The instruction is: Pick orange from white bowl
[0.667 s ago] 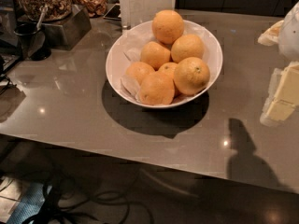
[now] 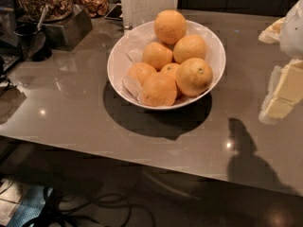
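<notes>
The white bowl (image 2: 214, 45) stands on the grey table, lined with crumpled white paper and holding several round orange fruits. The orange (image 2: 194, 76), the largest and palest, with a small dark stem dot, lies at the bowl's front right on top of the others. My gripper (image 2: 274, 65) is at the right edge of the view, to the right of the bowl and clear of it. Its cream fingers (image 2: 280, 94) stand apart with nothing between them. Its shadow falls on the table near the front right.
A steel box (image 2: 66, 25) with a bowl of nuts and a black cup (image 2: 31, 41) with a spoon stand at the back left. A white upright holder (image 2: 147, 4) is right behind the bowl. The table's front edge (image 2: 142, 152) runs across; cables lie on the floor below.
</notes>
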Tool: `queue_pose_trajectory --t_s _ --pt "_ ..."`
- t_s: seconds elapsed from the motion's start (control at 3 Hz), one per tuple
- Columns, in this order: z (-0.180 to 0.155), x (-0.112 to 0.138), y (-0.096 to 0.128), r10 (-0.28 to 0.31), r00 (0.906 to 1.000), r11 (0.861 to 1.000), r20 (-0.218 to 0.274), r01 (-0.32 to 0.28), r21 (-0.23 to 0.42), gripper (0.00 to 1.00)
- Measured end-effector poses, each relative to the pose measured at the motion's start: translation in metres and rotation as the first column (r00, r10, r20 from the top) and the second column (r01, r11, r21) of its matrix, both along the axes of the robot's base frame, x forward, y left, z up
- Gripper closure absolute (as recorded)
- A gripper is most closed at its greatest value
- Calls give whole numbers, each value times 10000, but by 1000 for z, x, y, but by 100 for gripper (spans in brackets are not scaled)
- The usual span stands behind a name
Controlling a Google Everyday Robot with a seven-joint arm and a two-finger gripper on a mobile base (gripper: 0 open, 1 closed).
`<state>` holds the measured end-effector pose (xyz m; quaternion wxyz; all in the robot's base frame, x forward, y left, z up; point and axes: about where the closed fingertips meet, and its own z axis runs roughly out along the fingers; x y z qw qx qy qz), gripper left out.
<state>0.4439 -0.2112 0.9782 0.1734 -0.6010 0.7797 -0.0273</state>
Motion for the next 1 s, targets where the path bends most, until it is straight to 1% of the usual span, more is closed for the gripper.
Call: queue_pose_trajectory --t_s 0.33,0.67,1.0 --pt "-7 14 17 31 10000 9985 -15 -30 546 0" --pt "-7 14 17 30 10000 9984 -15 -29 558 0" --pt "-7 16 18 -54 10000 9972 83 47 749 0"
